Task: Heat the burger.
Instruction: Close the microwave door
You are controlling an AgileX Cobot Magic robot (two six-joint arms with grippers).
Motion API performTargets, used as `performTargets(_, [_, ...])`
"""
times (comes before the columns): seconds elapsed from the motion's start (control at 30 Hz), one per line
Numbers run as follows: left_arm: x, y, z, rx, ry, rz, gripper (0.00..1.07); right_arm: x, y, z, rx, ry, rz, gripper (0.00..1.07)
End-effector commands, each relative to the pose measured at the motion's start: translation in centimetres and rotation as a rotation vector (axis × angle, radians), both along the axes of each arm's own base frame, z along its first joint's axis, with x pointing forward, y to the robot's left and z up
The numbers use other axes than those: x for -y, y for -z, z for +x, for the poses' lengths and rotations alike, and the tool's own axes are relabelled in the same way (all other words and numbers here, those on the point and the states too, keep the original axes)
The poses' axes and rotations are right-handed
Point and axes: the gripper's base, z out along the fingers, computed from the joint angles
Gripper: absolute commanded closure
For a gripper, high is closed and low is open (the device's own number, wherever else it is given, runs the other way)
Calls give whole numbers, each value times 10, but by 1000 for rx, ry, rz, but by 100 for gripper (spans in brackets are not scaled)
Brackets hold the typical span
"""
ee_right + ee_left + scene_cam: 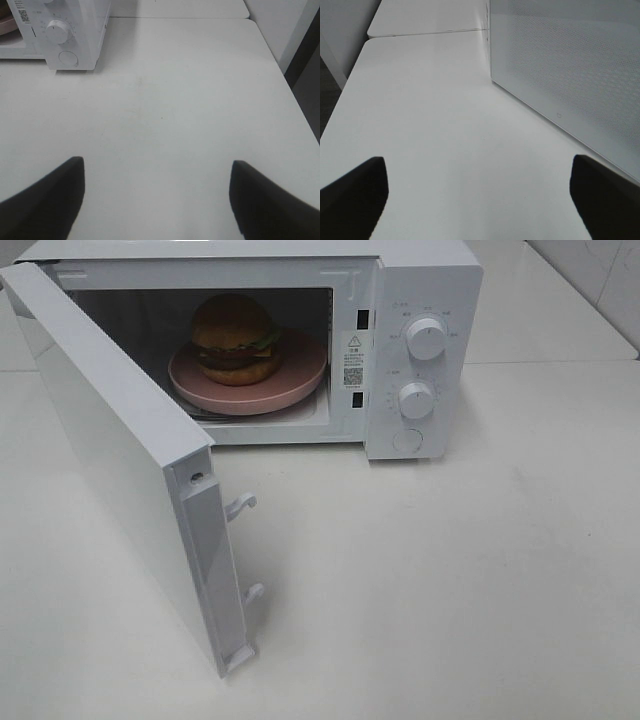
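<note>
Burger (236, 337) sits on pink plate (292, 392) inside microwave (425, 280), door (110, 455) swung wide. My left pincer (479, 165) spread, empty, over table (445, 125) beside door; right pincer (157, 164) spread, empty.

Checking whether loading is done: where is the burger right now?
In the exterior high view the burger sits on the pink plate inside the open microwave, left of its control panel.

We see a matte white table (450, 570) under soft, even light, with only faint shadows on it. A second white table (430, 15) butts against its far edge, a thin seam between them. At the far right stands a pale tiled wall (600, 280). Past the table's side edge we glimpse dark floor (307, 95)
</note>
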Motion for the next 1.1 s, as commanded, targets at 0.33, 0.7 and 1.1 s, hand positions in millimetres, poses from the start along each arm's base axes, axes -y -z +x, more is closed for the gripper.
performTargets(0.33, [1, -5, 3, 12, 0, -14, 25, 0, 0, -4, 35, 4, 2, 31])
performTargets(0.7, [0, -21, 41, 26, -13, 17, 67, 0, 0, -4, 35, 4, 2, 31])
performTargets(1.1, [4, -27, 110, 43, -6, 16, 107, 0, 0, -4, 35, 4, 2, 31])
